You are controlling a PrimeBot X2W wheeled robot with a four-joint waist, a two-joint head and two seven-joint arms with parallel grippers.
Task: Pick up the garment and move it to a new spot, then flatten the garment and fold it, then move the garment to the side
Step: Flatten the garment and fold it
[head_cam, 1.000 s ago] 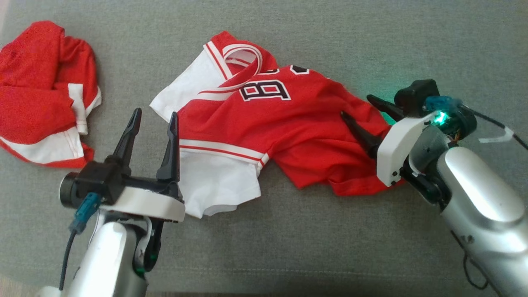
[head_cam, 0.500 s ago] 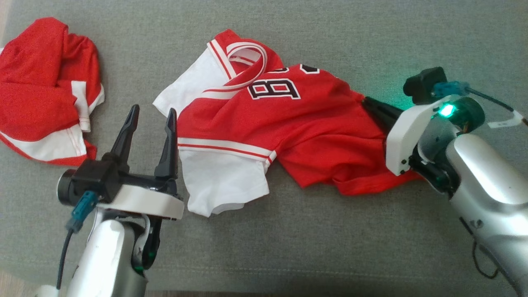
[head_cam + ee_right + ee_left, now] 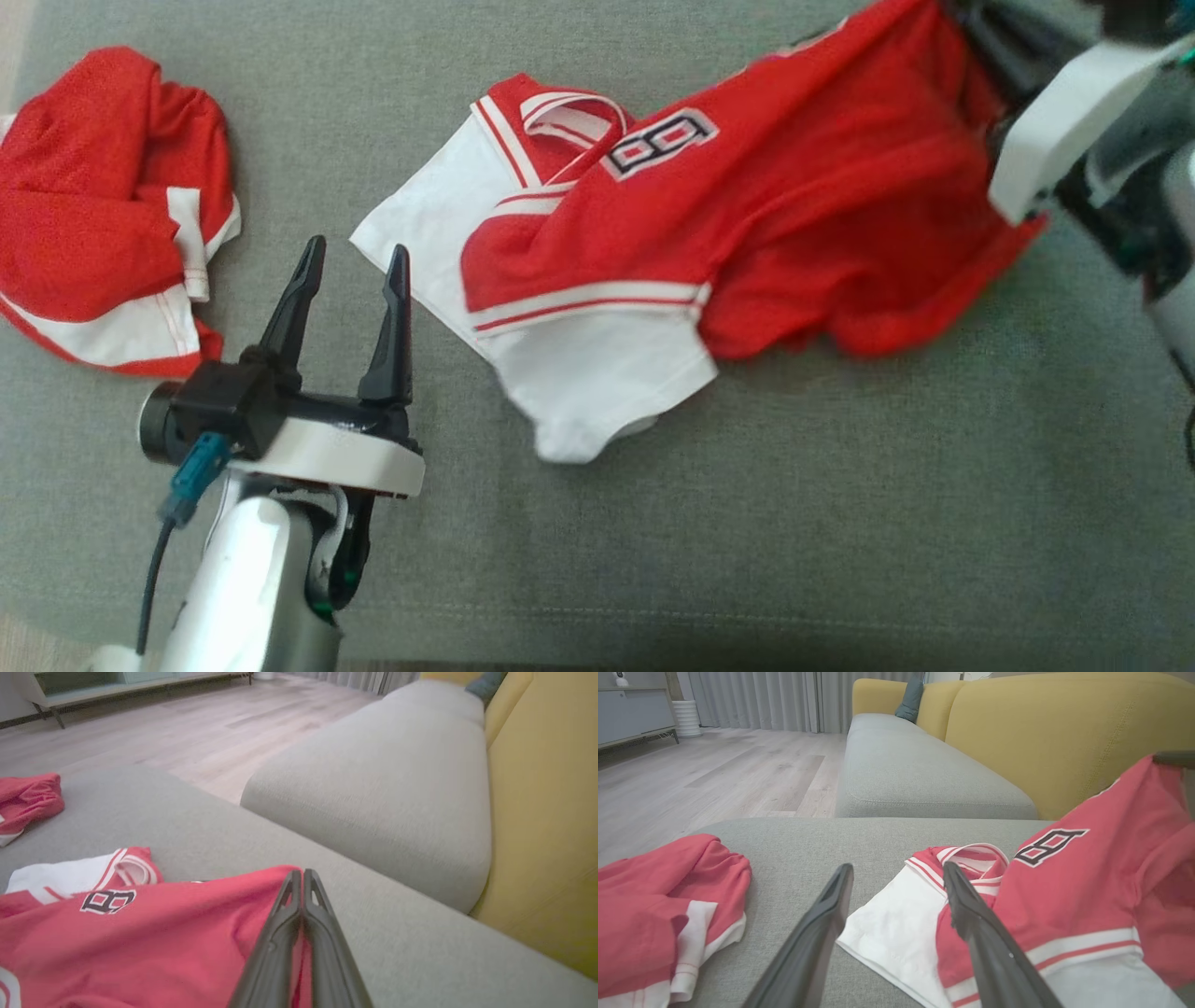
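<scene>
While the right end effector (image 3: 302, 873) clamps the jersey (image 3: 803, 187), one end's lifted.
Left end effector (image 3: 358, 259) hovers beside the white sleeve (image 3: 425, 219), fingers apart.

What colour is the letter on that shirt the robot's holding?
The B is black with white edging on the red jersey; clearest in the left wrist view.

Letter (image 3: 661, 143) "B", black with white outline, on red garment (image 3: 840, 168), near collar.
</scene>
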